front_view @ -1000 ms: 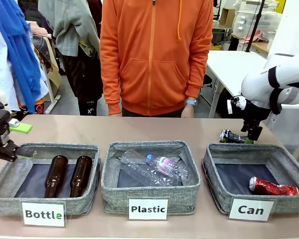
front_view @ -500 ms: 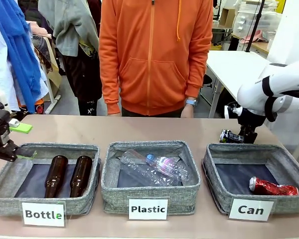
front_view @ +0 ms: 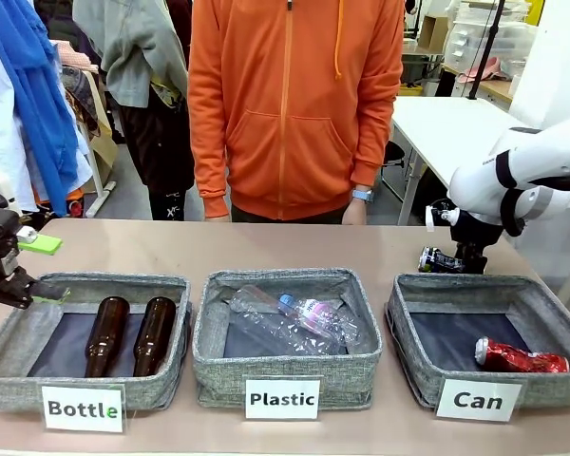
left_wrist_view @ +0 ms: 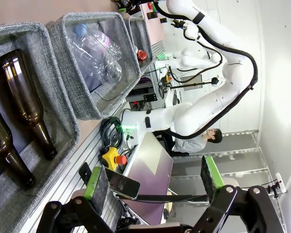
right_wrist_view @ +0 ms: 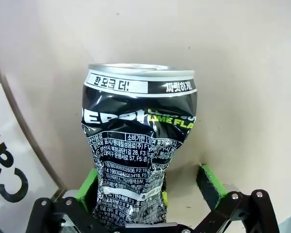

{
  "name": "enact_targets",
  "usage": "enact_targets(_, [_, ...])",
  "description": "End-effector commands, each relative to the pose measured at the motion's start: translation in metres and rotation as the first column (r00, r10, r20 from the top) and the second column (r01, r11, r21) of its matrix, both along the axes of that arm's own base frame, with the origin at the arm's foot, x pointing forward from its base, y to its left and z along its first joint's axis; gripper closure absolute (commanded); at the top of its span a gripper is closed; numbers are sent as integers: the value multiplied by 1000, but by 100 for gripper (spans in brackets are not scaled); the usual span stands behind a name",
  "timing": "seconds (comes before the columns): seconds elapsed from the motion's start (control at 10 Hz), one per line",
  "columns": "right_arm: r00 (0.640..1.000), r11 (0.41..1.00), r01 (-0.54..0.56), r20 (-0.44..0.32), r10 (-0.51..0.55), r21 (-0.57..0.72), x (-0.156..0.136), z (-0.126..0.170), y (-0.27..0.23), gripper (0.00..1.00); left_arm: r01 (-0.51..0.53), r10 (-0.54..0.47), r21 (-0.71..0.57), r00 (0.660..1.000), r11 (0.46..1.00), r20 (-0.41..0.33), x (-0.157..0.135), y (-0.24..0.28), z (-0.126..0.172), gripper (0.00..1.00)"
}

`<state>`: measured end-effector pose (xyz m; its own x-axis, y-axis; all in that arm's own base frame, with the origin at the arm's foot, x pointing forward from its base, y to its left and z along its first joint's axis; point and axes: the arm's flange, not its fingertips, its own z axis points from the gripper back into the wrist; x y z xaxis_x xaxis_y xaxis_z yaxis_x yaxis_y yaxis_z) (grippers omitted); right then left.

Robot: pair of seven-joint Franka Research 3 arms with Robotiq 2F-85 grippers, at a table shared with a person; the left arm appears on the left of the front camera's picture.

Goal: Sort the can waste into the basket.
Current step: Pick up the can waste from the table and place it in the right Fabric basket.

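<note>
Black-and-silver crushed can (right_wrist_view: 138, 155) lies on the tabletop (front_view: 266, 249) beyond the grey fabric "Can" basket's (front_view: 413, 356) far edge; right claw (right_wrist_view: 153, 194) straddles it, fingers apart, ready to clamp.

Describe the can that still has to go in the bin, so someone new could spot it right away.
Find the grey basket labelled "Can", the rightmost of three bins. On the table just behind its far rim lies a crushed black-and-silver can, between the open fingers of the right gripper. Unlike the red can, it lies outside the basket.
</note>
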<state>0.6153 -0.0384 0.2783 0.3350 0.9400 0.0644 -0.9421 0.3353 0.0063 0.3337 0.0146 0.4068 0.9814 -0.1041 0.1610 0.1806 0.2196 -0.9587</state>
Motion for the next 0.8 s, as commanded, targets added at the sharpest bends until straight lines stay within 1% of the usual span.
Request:
enact_targets(0.0, [1000, 1000, -9, -24, 9, -12, 6, -9, 3, 0, -3, 3, 10, 1000, 1000, -10, -2, 2, 3, 0])
enact_targets(0.1, [999, 1000, -7, -34, 6, -20, 5, -9, 3, 59, -3, 3, 10, 1000, 1000, -10, -2, 2, 3, 0])
enact_targets(0.2, [999, 1000, -3, -42, 2, -17, 6, -9, 3, 60, -3, 3, 10, 1000, 1000, -10, -2, 2, 3, 0])
enact_targets(0.3, [999, 1000, 0, -44, -1, -17, 6, -9, 3, 100, -3, 3, 10, 1000, 1000, -10, -2, 2, 3, 0])
enact_targets(0.4, [999, 1000, -2, -44, 2, -15, 6, -10, 4, 62, -3, 3, 10, 1000, 1000, -10, -2, 2, 3, 0])
enact_targets(0.5, [999, 1000, -3, -45, 3, -17, 5, -10, 4, 100, -3, 3, 10, 1000, 1000, -10, -2, 2, 3, 0])
enact_targets(0.7, [999, 1000, -3, -53, 2, -14, 6, -11, 4, 100, -3, 3, 10, 1000, 1000, -10, -2, 2, 3, 0])
